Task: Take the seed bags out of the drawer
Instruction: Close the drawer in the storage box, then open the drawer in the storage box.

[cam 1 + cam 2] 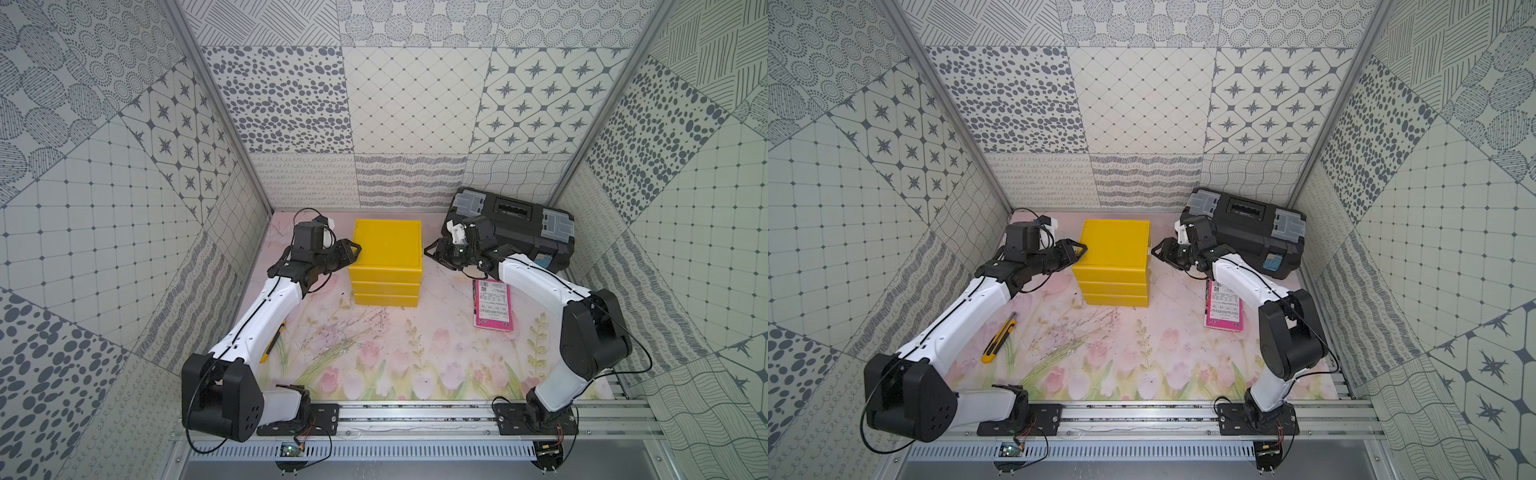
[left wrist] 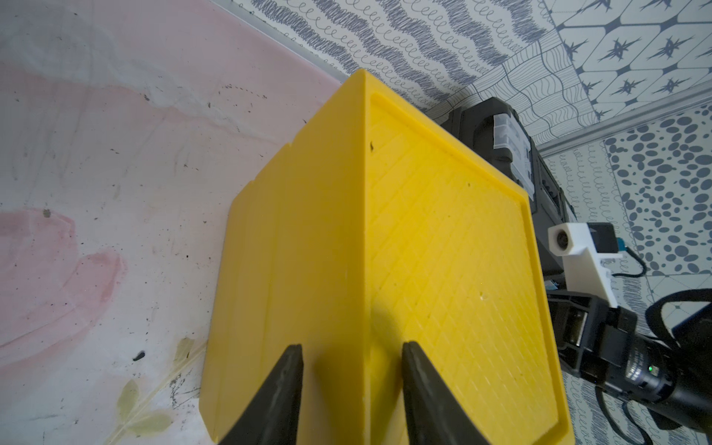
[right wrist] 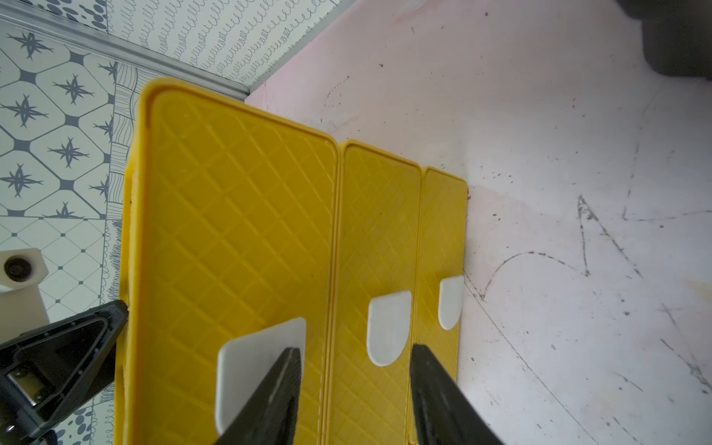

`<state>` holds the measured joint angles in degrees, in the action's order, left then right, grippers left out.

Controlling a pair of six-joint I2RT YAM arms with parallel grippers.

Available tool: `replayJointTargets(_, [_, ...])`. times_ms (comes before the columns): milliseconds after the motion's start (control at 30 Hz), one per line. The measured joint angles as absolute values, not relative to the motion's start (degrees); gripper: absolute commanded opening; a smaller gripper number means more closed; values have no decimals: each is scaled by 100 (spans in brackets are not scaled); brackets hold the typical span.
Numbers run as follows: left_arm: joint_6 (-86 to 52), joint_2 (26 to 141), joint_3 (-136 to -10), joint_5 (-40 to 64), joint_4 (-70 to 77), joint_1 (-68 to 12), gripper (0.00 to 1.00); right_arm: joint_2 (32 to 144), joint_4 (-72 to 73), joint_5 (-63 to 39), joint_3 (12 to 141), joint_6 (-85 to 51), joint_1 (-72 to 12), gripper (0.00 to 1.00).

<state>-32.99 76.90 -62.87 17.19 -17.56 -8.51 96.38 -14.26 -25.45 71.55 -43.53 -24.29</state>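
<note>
Both our left gripper (image 2: pixel 351 346) and right gripper (image 3: pixel 355 348) flank the yellow drawer unit (image 1: pixel 386 245), jaws parted, seemingly gripping nothing.

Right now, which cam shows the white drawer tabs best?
Right wrist: all three white tabs on the yellow chest face it, close up. Both top views catch barely a sliver; left wrist sees only the chest's top and side.
</note>
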Motion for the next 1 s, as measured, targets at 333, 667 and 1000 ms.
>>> replayJointTargets(333, [-3288, 7679, -6250, 1741, -1684, -851, 39, 9515, -1380, -2587, 7074, -4390, -2307, 52])
replayJointTargets(667, [-3286, 7677, -6248, 1741, -1686, -851, 40, 8897, -1376, -2611, 6587, -4259, -1813, 47])
replayJointTargets(1000, [-3286, 7675, -6248, 1737, -1688, -851, 40, 9450, -1249, -2604, 6567, -4244, -2272, 45])
